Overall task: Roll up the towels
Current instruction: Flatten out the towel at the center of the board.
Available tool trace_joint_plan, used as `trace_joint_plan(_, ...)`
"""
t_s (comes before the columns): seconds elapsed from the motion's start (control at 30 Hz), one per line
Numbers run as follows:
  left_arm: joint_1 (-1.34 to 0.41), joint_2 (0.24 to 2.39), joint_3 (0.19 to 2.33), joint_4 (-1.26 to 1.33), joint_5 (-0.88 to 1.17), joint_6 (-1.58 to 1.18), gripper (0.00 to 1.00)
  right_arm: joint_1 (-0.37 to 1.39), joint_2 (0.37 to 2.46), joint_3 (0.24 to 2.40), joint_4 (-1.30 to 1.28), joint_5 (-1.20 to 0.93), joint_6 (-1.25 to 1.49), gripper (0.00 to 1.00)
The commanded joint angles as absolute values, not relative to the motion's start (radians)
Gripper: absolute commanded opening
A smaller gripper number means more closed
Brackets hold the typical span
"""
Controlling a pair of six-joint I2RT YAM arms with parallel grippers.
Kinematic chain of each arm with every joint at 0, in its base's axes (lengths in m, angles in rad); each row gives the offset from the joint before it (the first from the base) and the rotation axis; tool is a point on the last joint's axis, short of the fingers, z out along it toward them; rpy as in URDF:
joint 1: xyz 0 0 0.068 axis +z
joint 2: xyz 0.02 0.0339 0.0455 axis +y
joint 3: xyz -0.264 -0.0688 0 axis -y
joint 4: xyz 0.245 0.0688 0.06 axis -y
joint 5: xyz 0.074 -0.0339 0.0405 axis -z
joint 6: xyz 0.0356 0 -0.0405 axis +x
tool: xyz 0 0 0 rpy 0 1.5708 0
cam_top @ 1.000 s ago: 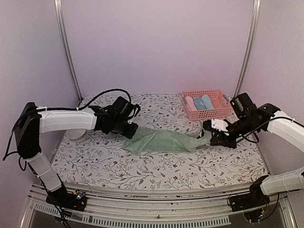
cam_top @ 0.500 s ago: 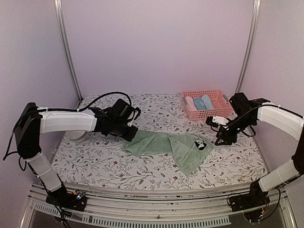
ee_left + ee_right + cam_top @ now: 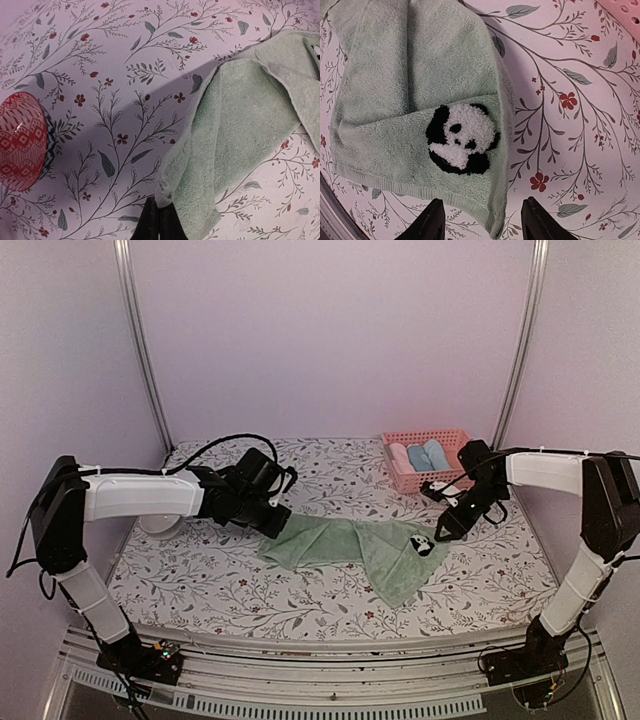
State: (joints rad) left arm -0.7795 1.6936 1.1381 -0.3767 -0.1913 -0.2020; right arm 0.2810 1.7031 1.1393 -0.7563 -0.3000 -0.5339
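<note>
Top external: towel (image 3: 350, 545) lies bunched on table (image 3: 200, 585), right end folded. Left gripper (image 3: 275, 523) pinches its left corner; right gripper (image 3: 447, 528) gapes above panda (image 3: 421, 545). Risk: right grabs 2 layers, skewing the roll.

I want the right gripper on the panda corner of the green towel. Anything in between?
Nothing visible. The right gripper is open just above the panda patch on the green towel. The pink basket stands clear, and the left gripper is shut on the towel's far end.
</note>
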Motion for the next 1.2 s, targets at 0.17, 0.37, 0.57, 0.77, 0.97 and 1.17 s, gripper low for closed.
trace_joint_plan(0.17, -0.77, 1.701, 1.159, -0.357, -0.186, -0.186, 0.0, 0.265, 1.725, 1.134, -0.724, -0.227, -0.455, 0.39)
trace_joint_plan(0.37, -0.768, 1.708, 1.161, -0.357, -0.197, -0.186, 0.0, 0.206, 1.752, 1.147, -0.744, -0.275, -0.443, 0.04)
trace_joint_plan(0.57, -0.757, 1.71, 1.167, -0.352, -0.217, -0.177, 0.0, 0.173, 1.738, 1.169, -0.766, -0.281, -0.468, 0.03)
trace_joint_plan(0.77, -0.697, 1.661, 1.271, -0.374, -0.266, -0.108, 0.0, 0.061, 1.661, 1.37, -0.806, -0.224, -0.517, 0.02)
trace_joint_plan(0.97, -0.667, 1.581, 1.419, -0.374, -0.245, -0.053, 0.0, 0.004, 1.605, 1.553, -0.858, -0.245, -0.563, 0.02)
trace_joint_plan(1.17, -0.667, 1.536, 1.417, -0.362, -0.226, -0.045, 0.0, 0.0, 1.52, 1.539, -0.82, -0.253, -0.57, 0.02)
